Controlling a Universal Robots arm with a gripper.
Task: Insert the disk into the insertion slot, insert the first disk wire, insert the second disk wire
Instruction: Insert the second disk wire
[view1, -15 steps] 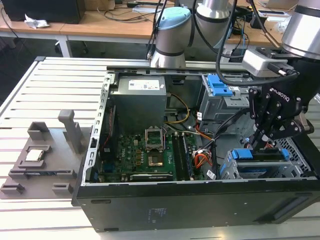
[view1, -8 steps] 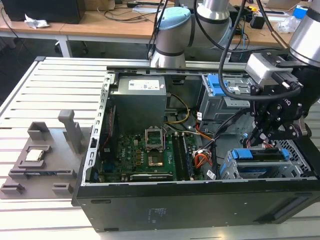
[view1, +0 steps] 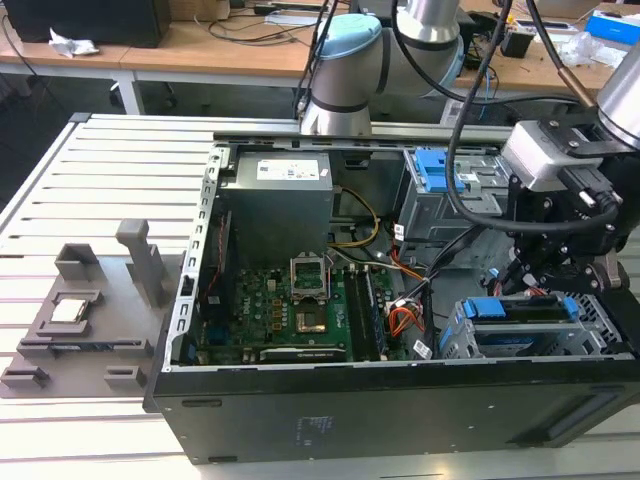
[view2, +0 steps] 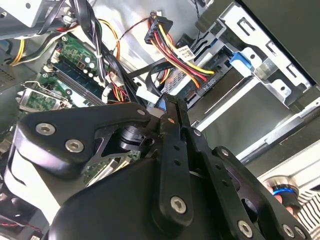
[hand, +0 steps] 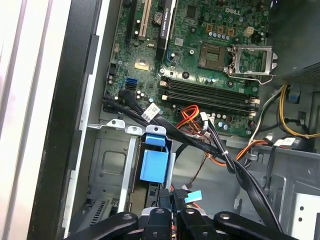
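Gripper (view1: 548, 268): above the drive bay in the exterior view, at the case's near corner on the exterior view's right; fingers (hand: 172, 220) close together in the first wrist view, with something small and dark between the tips, cannot tell what.
Disk (view1: 527, 312): lying flat in the bay just below the gripper; blue carrier edges visible around a dark top.
Slot (view1: 500, 345): low grey perforated metal bay against the case's near wall, holding the disk.
Wires (view2: 180, 55): red, yellow and black bundle ending in a black plug, seen in the second wrist view hanging above the bay, close past the fingertips.
Blue tab (hand: 154, 165): upright on the bay frame in the first wrist view, just beyond the fingers.
Motherboard (view1: 290, 310): green, flat on the case floor, with an open CPU socket.
Tall cage (view1: 440, 195): grey with a blue latch, behind the gripper.
Power supply (view1: 275, 205): grey box at the case's far side.
Grey fixture (view1: 80, 315): on the slatted table, well apart, at the exterior view's left.
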